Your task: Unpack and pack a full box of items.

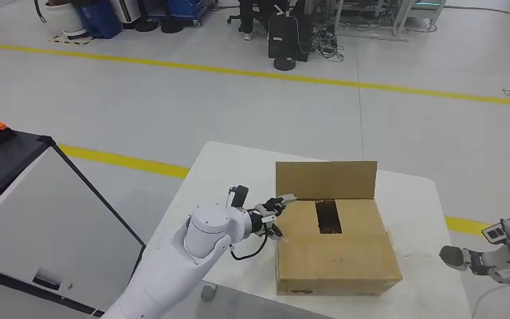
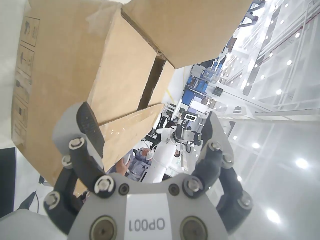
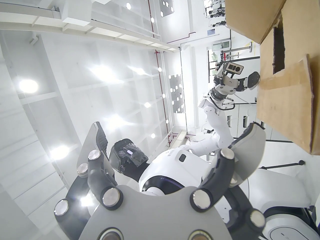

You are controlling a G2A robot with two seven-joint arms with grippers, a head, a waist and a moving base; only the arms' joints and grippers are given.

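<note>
Beside the box (image 1: 335, 255), the left gripper (image 2: 150, 118) stands spread at a raised flap (image 2: 130, 131); the right gripper (image 3: 176, 131) also gapes.

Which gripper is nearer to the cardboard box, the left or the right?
Left. The left gripper is at a side flap of the cardboard box; the right gripper hangs apart, beyond its other side.

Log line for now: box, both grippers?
brown cardboard box on white table, rear flap upright, top gap open | left gripper open, pad at a flap edge | right gripper open, clear of box
</note>
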